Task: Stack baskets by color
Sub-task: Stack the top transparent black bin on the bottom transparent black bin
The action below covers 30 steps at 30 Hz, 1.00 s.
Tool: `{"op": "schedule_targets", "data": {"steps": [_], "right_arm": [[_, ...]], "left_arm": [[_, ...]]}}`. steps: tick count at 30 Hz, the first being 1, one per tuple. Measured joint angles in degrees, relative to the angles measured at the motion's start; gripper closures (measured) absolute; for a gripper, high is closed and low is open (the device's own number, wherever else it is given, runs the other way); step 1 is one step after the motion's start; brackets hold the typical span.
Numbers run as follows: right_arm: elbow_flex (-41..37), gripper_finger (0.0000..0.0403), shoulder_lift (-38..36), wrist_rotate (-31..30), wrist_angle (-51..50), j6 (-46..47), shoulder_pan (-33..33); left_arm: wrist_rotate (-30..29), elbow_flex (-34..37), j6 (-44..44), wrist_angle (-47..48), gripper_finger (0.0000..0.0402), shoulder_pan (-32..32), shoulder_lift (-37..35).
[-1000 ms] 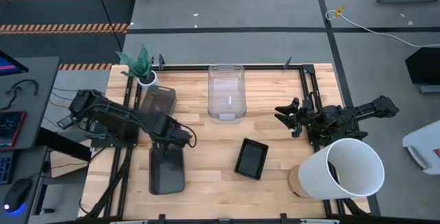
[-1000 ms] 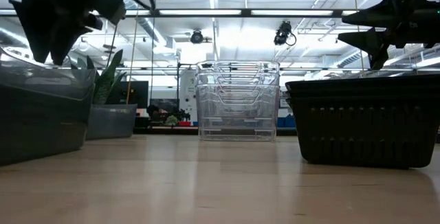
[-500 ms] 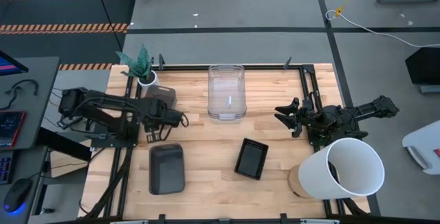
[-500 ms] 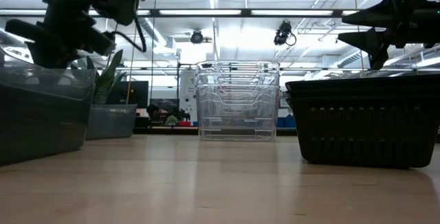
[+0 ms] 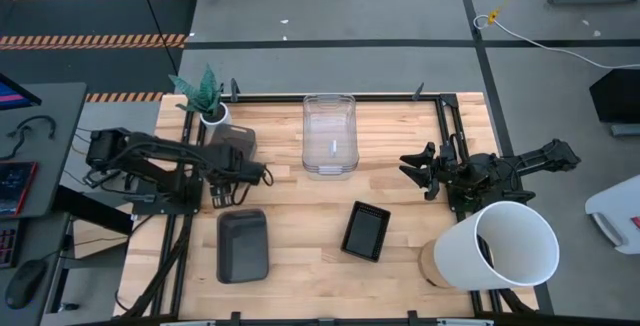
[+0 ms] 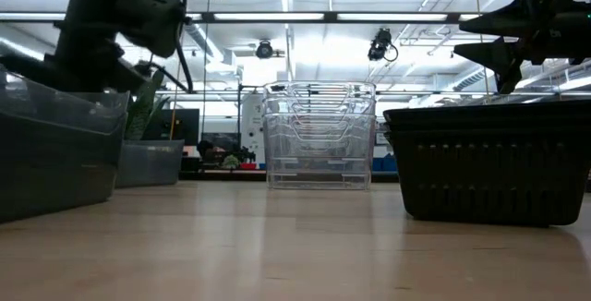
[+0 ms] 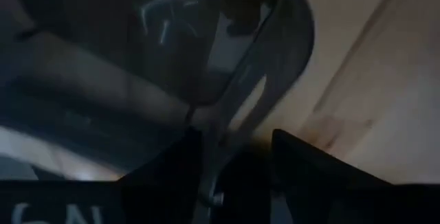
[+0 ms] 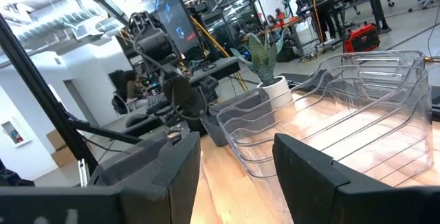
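Two smoky grey baskets show: one [image 5: 243, 246] lies near the table's front left, the other [image 5: 230, 141] stands by the plant at the far left. A stack of clear baskets [image 5: 329, 134] stands at the far middle. A black mesh basket [image 5: 366, 231] rests on the table right of centre. My left gripper [image 5: 235, 168] points steeply down at the far grey basket's near end, open, with the basket's rim [image 7: 230, 107] running between its fingers. My right gripper [image 5: 412, 166] hovers open at the right, level and holding nothing. My left gripper has one finger [image 7: 172, 165] on each side of the far grey basket's near rim [image 7: 220, 124], coming from above. Whether either finger touches the rim I cannot tell. The basket rests flat on the table.
A small white pot with a green plant [image 5: 207, 101] stands just beyond the far grey basket. A large white bucket [image 5: 500, 248] lies at the near right, under the right arm. Bare wood shows between the clear stack and the black basket.
My left gripper has left the near grey basket and swung toward the table's far edge, sinking over the far grey basket by the plant. The near grey basket lies flat where it was. My right arm has kept still.
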State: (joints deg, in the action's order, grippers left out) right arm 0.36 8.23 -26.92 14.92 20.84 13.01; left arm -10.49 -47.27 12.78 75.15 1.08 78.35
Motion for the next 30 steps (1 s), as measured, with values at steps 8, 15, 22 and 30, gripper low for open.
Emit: {"op": "schedule_targets", "data": {"steps": [8, 15, 22, 30], "right_arm": [[-0.01, 0.0214, 0.0, 0.0, -0.02, 0.01, 0.0], [-0.01, 0.0214, 0.0, 0.0, -0.02, 0.0, -0.01], [-0.01, 0.0214, 0.0, 0.0, -0.02, 0.0, 0.0], [-0.02, 0.0214, 0.0, 0.0, -0.02, 0.01, 0.0]], "left_arm": [[-0.28, 4.09, -2.67, -7.0, 0.0246, 0.37, 0.84], [0.21, 4.07, -1.79, -7.39, 0.0324, 0.37, 0.79], [1.32, 4.02, -0.63, -7.55, 0.0397, -0.05, 0.76], [0.97, -5.04, 2.01, -3.13, 0.0399, -0.09, 0.79]]}}
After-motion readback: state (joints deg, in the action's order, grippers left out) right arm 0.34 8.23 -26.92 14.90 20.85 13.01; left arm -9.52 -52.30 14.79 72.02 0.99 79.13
